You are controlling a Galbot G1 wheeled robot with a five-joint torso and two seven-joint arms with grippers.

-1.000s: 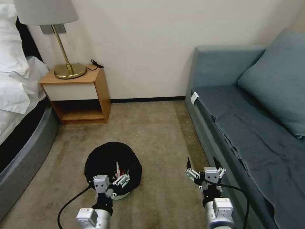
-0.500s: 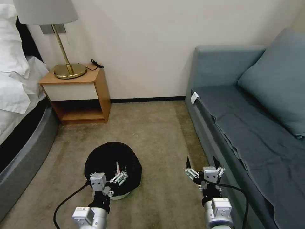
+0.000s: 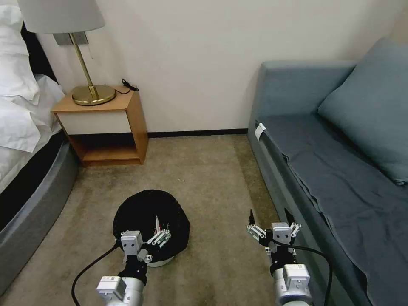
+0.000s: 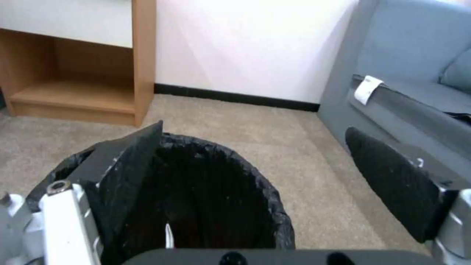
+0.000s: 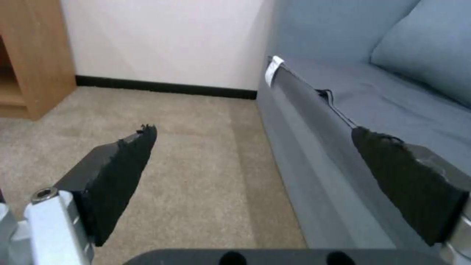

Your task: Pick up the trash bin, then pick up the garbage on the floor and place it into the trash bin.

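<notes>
The trash bin is round and black and sits on the carpet in front of me, left of centre. Its rim looks crinkled, like a dark liner. Inside it a thin white and red piece of garbage pokes up. My left gripper hangs open over the bin's near rim; in the left wrist view one finger is over the bin's mouth and the other is off to its side. My right gripper is open and holds nothing, above bare carpet beside the sofa.
A grey-blue sofa with a cushion runs along the right. A wooden nightstand with a brass lamp stands at the back left, and a bed lies on the far left. Carpet stretches between them to the wall.
My left gripper has barely moved at the bin's near rim. The bin and the right gripper have stayed where they were.
</notes>
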